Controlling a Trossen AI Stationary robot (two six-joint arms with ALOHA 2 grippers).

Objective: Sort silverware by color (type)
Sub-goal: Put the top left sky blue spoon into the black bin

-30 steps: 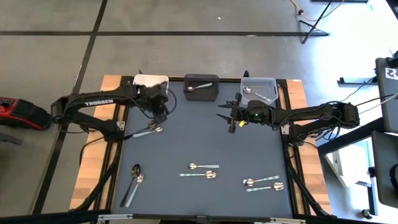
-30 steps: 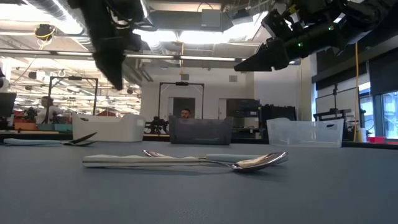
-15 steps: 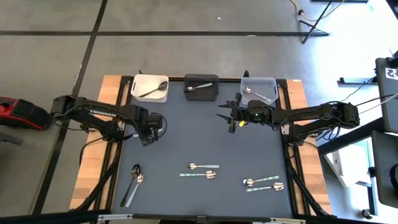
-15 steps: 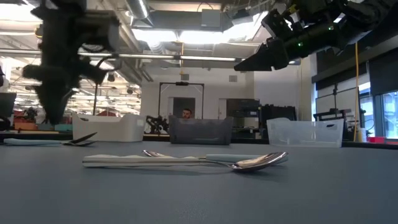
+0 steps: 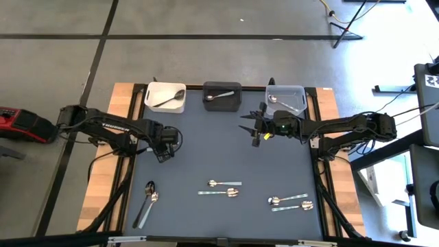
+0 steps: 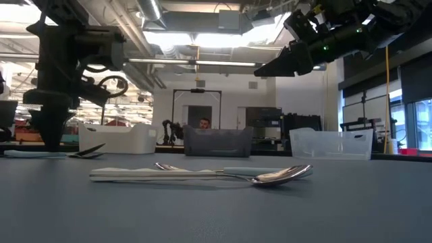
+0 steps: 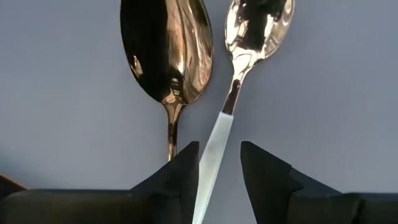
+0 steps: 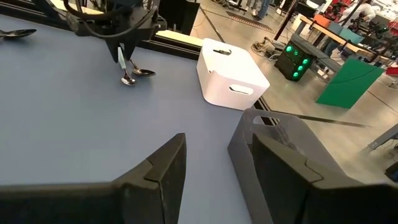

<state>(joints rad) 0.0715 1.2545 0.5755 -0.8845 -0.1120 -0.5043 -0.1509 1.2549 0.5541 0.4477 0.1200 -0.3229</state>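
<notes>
Silverware lies scattered on the dark table (image 5: pixel 206 158): a pair of spoons under the left end effector (image 5: pixel 162 152), another pair (image 5: pixel 147 200) near the left front edge, two (image 5: pixel 224 188) in the middle and two (image 5: pixel 291 202) toward the right. In the left wrist view the released left fingers (image 7: pixel 180 171) straddle the pale handle of a silver spoon (image 7: pixel 249 50), just beside a darker spoon (image 7: pixel 166 53). The right end effector (image 5: pixel 255 129) hovers, parted and empty, near the clear bin (image 5: pixel 286 99). Single spoons rest in the white bin (image 5: pixel 165 97), black bin (image 5: pixel 221 95) and clear bin.
</notes>
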